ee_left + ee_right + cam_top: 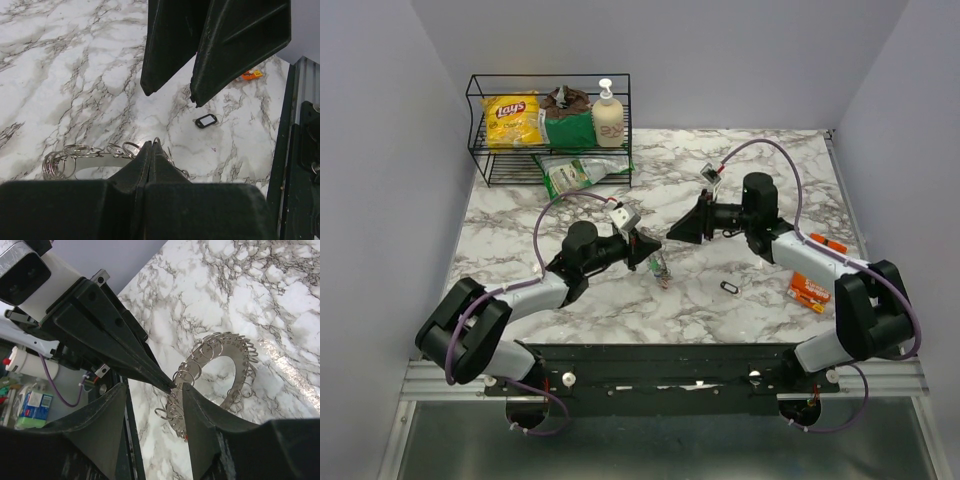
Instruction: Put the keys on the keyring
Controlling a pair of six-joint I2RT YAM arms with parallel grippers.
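The keyring is a curved metal plate strung with several split rings, also seen low in the left wrist view and at mid-table from above. My left gripper is shut on one edge of it and holds it off the marble. My right gripper is open, its fingers on either side of the left fingertips and the nearest rings. No key shows plainly; there are only tiny specks of green, blue and red on the plate.
A small black tag lies on the marble table in front of the right arm. A flat orange packet and a red-orange item lie at the right. A wire rack with snacks and a bottle stands at the back left.
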